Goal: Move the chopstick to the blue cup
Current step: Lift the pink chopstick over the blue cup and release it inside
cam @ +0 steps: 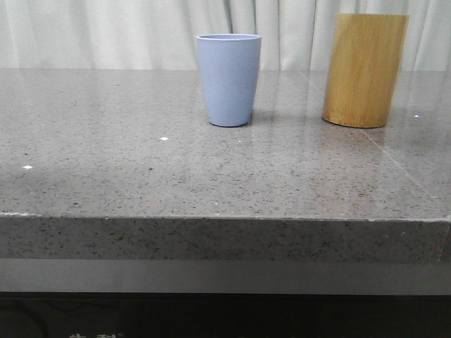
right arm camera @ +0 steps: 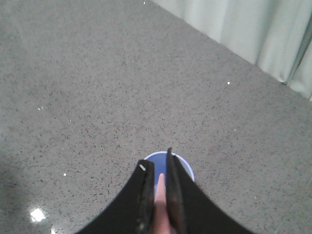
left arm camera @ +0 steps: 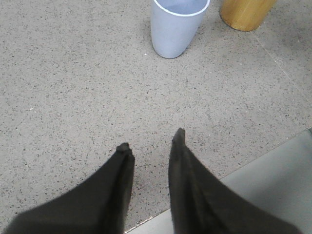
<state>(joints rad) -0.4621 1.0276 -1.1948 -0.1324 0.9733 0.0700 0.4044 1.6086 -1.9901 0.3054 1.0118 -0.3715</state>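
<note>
Right gripper (right arm camera: 159,187): black fingers pressed onto pale pink chopstick (right arm camera: 160,204), stick pinched between them, tip pointing down toward round blue rim of blue cup (right arm camera: 187,168) directly beneath; cup largely hidden behind the fingers in right wrist view. Speckled grey stone table (right arm camera: 97,97) all around; pale curtain (right arm camera: 253,29) along far edge.

Left gripper (left arm camera: 152,139): black fingers spread apart, nothing between them, poised above bare tabletop near its front edge. Blue cup (left arm camera: 174,27) ahead of the fingertips and well apart, upright, white-edged rim. Bamboo cylinder (left arm camera: 245,12) just beside the cup, not touching.

Front view: blue cup (cam: 228,79) upright, about mid-table toward the back; bamboo cylinder (cam: 363,69) upright to its right, taller, clear gap between. Table (cam: 141,176) grey, glossy, flecked; thick front edge. White curtain (cam: 106,32) behind.
</note>
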